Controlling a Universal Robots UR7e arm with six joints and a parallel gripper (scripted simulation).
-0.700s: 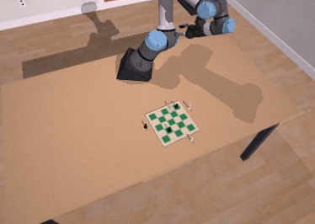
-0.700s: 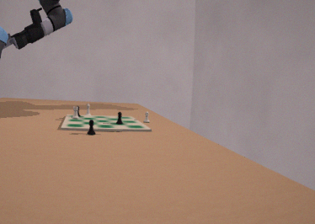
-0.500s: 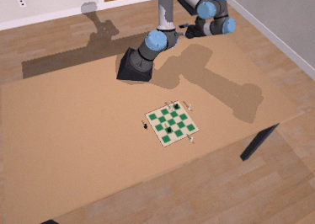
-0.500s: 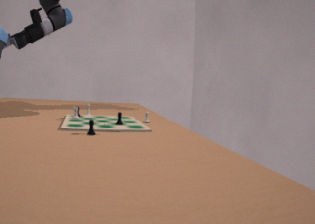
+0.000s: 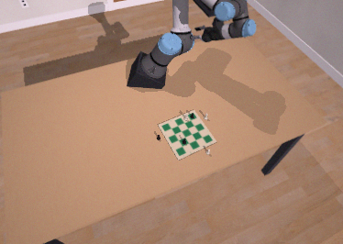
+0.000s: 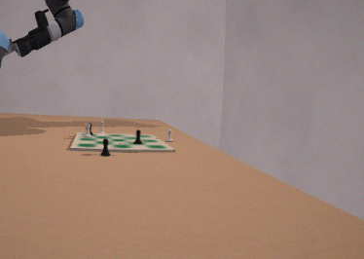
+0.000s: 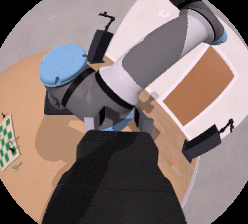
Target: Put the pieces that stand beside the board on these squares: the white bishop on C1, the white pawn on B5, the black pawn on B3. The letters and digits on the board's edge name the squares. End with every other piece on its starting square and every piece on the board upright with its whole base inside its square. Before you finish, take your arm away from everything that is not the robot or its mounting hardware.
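A small green and cream chessboard (image 5: 200,127) (image 6: 146,148) (image 7: 4,140) lies on the table. The white bishop (image 5: 205,117) (image 6: 101,127) stands off the board by its far right edge. The white pawn (image 5: 209,152) (image 6: 169,135) stands off its near right corner. The black pawn (image 5: 159,138) (image 6: 105,148) stands off its left edge. My gripper (image 5: 200,38) (image 7: 119,113) is open and empty, high above the table near the arm's base and far from the board.
On the board stand a black piece (image 5: 184,141) (image 6: 138,137), a white piece (image 5: 186,117) (image 6: 87,129) and another black piece (image 5: 193,116) at the far edge. The arm's dark base (image 5: 146,75) sits behind the board. The table edge runs close on the right.
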